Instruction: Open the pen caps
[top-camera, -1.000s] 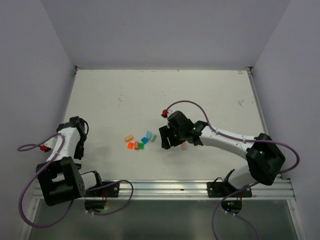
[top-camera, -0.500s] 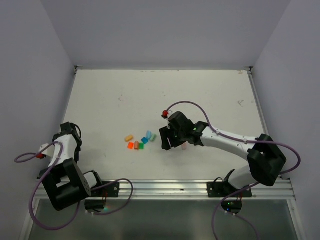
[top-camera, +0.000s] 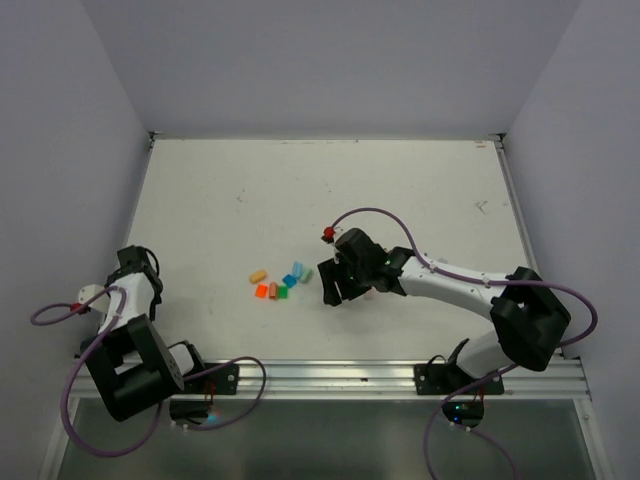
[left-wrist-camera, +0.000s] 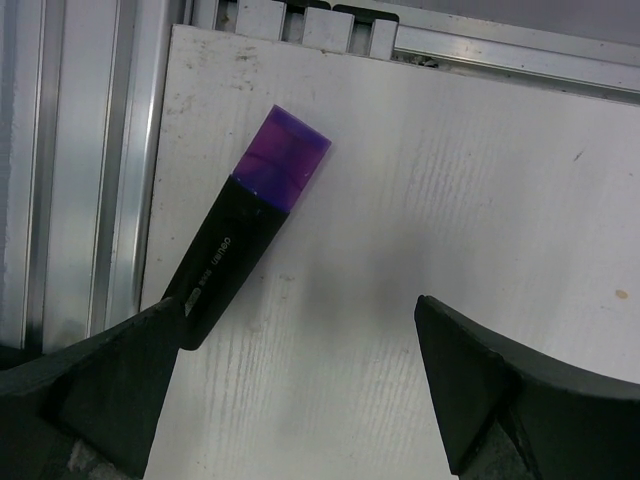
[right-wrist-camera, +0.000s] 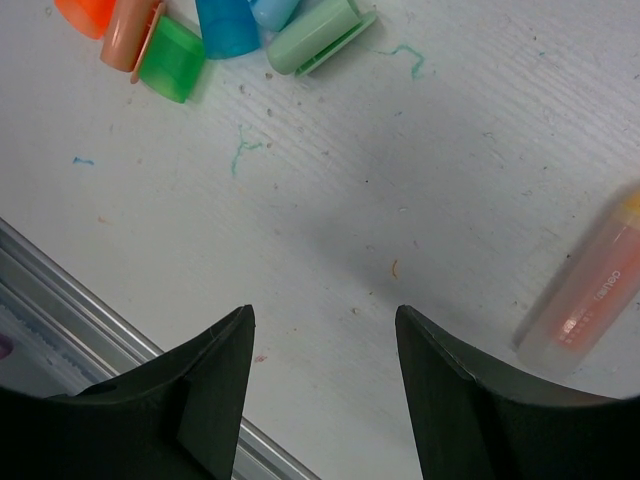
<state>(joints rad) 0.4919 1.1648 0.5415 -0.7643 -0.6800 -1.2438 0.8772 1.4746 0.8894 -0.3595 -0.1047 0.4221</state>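
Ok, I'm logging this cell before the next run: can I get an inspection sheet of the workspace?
Surface: white table, scuffed and ink-marked.
Job's things: loose pen caps clustered mid-table; black marker, purple cap on, by the table edge.
Clutter: pale orange marker lying apart from the caps.
Grippers: left gripper open, empty; right gripper open, empty.
Cables: purple cables looping off both arms.
Surroundings: plain grey walls; aluminium rail.

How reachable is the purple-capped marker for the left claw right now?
Probably yes: the open left claw hovers just short of the marker, which lies flat on the table, with nothing between them.
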